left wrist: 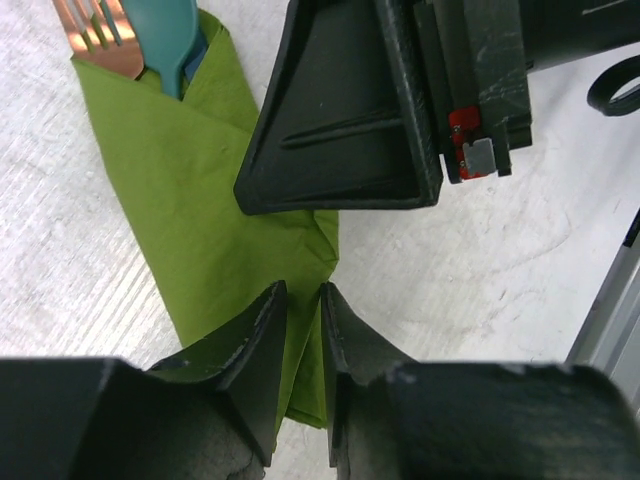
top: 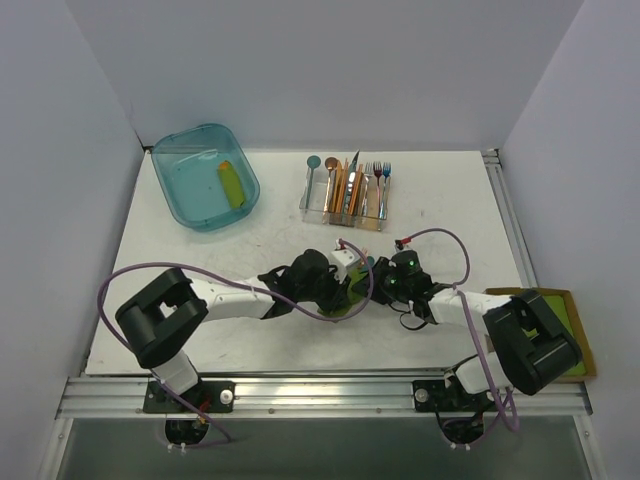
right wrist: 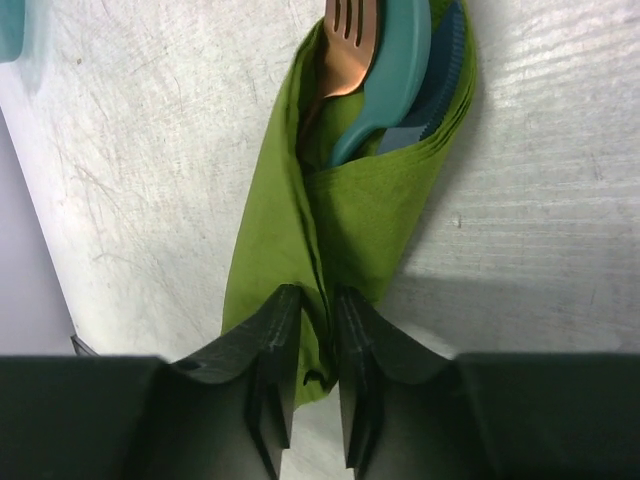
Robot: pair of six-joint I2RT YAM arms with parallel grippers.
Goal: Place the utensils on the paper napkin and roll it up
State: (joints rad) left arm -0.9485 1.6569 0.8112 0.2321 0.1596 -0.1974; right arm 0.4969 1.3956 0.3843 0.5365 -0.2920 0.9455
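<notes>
The paper napkin (right wrist: 300, 230) (left wrist: 200, 200) lies on the table, folded into a long wrap; in the top view only a green sliver (top: 352, 304) shows between the two wrists. The utensils stick out of its far end: a copper fork (right wrist: 345, 45) (left wrist: 95, 35), a teal spoon (right wrist: 395, 60) (left wrist: 165, 30) and a dark blue piece (right wrist: 440, 80). My left gripper (left wrist: 303, 290) (top: 345, 285) straddles the napkin's near end, jaws a narrow gap apart. My right gripper (right wrist: 317, 293) (top: 378, 285) stands the same way over a raised fold, slightly open. The right gripper's body (left wrist: 340, 110) looms over the napkin in the left wrist view.
A teal tub (top: 170, 190) holding a yellow-green roll (top: 232, 185) stands at the back left. A clear caddy (top: 345, 212) of coloured cutlery is at the back centre. A stack of green sheets in brown cardboard (top: 573, 318) sits at the right edge, beside the right arm.
</notes>
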